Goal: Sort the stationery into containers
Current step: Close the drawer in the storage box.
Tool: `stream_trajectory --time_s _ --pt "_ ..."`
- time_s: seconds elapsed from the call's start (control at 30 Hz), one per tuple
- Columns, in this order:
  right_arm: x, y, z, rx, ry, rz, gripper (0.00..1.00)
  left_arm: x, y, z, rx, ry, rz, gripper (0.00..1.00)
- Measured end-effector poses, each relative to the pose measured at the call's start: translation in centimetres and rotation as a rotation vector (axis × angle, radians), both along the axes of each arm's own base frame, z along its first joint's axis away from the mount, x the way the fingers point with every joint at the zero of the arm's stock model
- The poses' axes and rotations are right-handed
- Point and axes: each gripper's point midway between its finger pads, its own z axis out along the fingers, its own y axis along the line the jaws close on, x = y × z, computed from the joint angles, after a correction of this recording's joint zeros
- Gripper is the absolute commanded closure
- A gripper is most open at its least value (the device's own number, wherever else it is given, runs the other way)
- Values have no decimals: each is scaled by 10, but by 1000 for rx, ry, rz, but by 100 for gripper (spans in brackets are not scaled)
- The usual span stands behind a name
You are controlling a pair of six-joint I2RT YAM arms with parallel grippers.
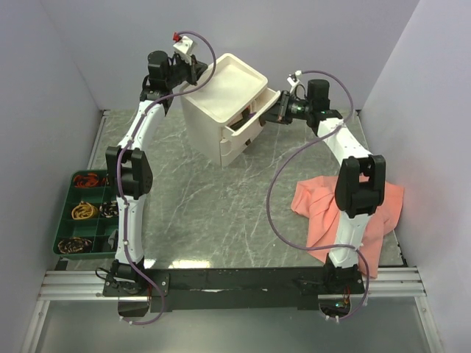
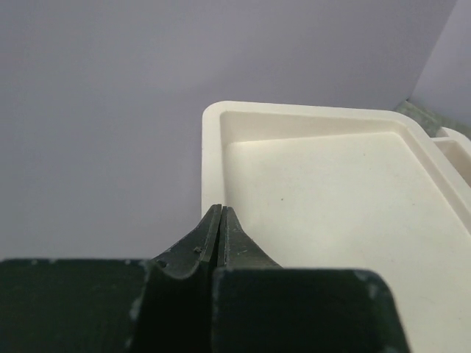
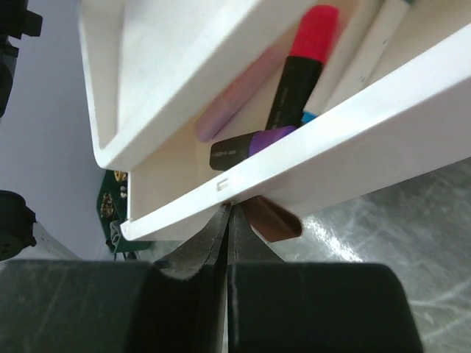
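Pink cloth (image 1: 313,206) apart from drawer box (image 1: 202,121)

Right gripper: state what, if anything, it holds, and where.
Nothing visible. The right gripper is shut at the drawer front, the brown pull tab beside its fingers, not between them.

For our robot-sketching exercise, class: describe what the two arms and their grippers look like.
Both the left arm and right arm have white links with bulky black joints. A thin purple cable loops loosely along each. The left gripper and right gripper have dark, scuffed, tapering fingers on blocky bodies.
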Motion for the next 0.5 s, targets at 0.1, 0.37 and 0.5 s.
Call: stream_trajectory --time_s 0.1,0.37,0.5 --pt "1 15 2 2 -14 24 95 -3 -3 -1 2 4 -22 97" --pt "4 47 -3 14 -11 71 91 -6 -7 -14 9 30 -50 97" --pt "10 58 -4 21 -20 82 88 -8 -7 -15 12 31 -52 96"
